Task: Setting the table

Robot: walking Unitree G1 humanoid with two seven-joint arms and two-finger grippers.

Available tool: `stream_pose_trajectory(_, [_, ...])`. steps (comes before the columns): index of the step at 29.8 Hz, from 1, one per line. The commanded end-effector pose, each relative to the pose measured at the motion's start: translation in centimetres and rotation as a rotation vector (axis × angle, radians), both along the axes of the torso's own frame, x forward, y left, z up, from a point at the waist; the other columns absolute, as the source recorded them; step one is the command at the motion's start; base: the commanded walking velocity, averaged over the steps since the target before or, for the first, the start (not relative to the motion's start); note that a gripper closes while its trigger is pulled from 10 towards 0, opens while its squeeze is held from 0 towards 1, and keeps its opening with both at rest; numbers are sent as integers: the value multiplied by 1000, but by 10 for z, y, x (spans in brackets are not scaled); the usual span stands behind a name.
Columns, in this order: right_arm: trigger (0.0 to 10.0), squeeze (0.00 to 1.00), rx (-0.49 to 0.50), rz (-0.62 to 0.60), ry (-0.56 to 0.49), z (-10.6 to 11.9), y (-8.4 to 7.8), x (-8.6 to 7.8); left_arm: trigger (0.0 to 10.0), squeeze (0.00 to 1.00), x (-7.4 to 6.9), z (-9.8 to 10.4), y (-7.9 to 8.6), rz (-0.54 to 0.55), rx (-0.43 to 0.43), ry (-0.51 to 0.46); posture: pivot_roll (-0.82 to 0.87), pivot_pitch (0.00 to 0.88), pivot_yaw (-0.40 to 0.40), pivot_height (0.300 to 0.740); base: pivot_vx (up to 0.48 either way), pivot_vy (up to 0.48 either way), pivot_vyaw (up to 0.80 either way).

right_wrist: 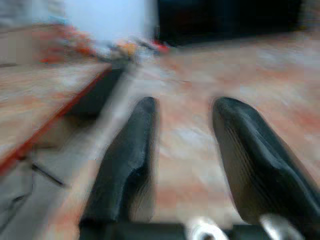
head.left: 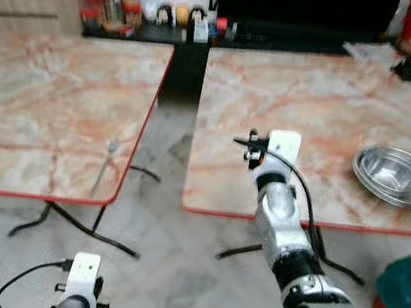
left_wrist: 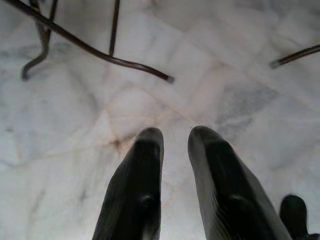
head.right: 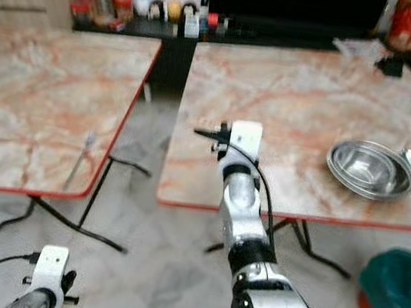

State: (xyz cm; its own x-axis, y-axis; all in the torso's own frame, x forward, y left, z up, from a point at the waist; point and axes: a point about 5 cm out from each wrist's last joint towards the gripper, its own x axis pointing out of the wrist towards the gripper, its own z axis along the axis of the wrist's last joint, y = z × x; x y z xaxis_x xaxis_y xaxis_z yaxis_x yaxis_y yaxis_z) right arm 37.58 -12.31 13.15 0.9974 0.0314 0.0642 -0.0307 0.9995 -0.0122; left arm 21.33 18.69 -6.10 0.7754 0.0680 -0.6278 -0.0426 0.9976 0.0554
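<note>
While right gripper [right_wrist: 182, 150] hovers over table [head.left: 314, 100], fingers wide, empty: steel bowls [head.left: 397, 176] probably light, stiff, slippery; pinch rim. Left gripper [left_wrist: 175, 150] idle, narrow gap.

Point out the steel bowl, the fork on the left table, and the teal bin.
steel bowl [head.left: 397, 176], left eye view, on its inner bottom.
fork [head.left: 105, 162], left eye view, midway along its handle.
teal bin [head.right: 401, 296], right eye view, on its rim.

Silver right arm [head.left: 287, 228], white wrist block, black cable, black fingers [right_wrist: 125, 165]
</note>
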Motion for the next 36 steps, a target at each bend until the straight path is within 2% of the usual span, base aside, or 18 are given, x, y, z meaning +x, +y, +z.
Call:
stream_pose_trajectory(1, [10000, 0, 13, 34, -21, 7, 13, 2, 10000, 0, 1, 2, 9, 18, 22, -3, 11, 0, 58, 740, 0, 480, 0])
stream_pose_trajectory(17, [10000, 0, 10, 59, -6, 3, 19, 0, 10000, 0, 0, 1, 8, 20, 22, 1, 15, 0, 55, 740, 0, 473, 0])
stream_pose_trajectory(36, [10000, 0, 14, 65, -3, 3, 20, 0, 10000, 0, 0, 1, 10, 22, 38, 3, 16, 0, 54, 740, 0, 0, 0])
